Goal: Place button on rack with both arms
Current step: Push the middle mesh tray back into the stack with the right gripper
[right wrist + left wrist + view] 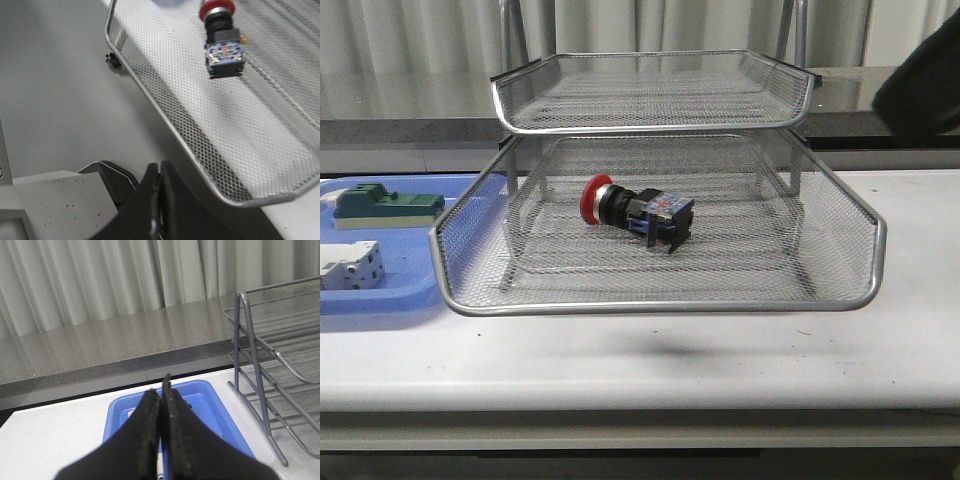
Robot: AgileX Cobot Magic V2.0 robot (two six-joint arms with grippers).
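The button (638, 212), with red cap, black body and blue-black rear block, lies on its side in the lower tray of the silver wire-mesh rack (660, 300). It also shows in the right wrist view (222, 40) lying on the mesh. My right gripper (160, 172) is shut and empty, outside the rack's rim (165, 115), above the white table. A dark part of the right arm (925, 80) shows at the upper right of the front view. My left gripper (161, 392) is shut and empty, held high in front of the blue tray (210, 400), left of the rack (270, 390).
A flat blue plastic tray (410, 285) sits left of the rack, holding a green block (385, 205) and a white terminal block (350, 265). A grey ledge and curtains run behind the table.
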